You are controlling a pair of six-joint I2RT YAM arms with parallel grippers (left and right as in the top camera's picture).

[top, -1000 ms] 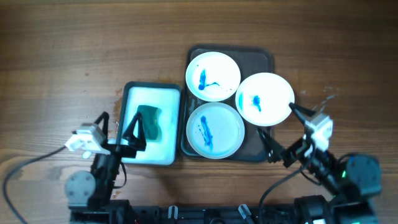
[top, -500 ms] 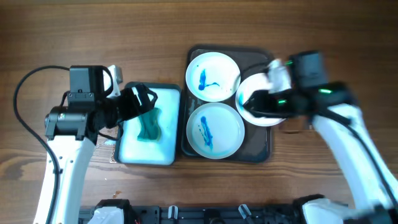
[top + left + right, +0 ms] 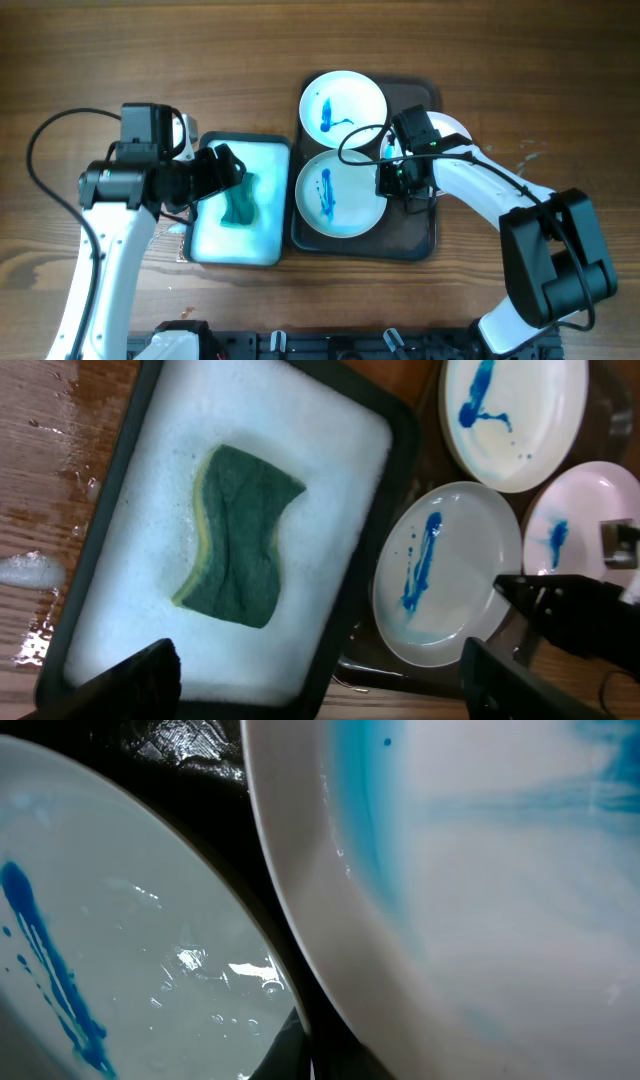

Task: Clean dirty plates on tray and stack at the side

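Now that my right claw (image 3: pixel 396 180) has swung in from the near edge of the desk and snapped closed, the first plate (image 3: pixel 578 522) looks to be in hand. It's the near-left one on the dark tray, blue smear unwiped. The claw sits clenched on its right rim, just beside the right-hand plate, so lifting can start. My left claw (image 3: pixel 320 655), spread wide, has moved over the sponge (image 3: pixel 238 538) in the white tray (image 3: pixel 120 565) — gripping nothing yet.

A robotics lab bench, by the look of it: bare wood-grain table (image 3: pixel 150 50), two robot arms (image 3: pixel 100 235) trailing loose black cable (image 3: pixel 40 140), and below the jaws of the left gripper (image 3: pixel 325 680) a soapy white tray (image 3: pixel 120 580), paint-smeared plates (image 3: pixel 450 575) beside it.
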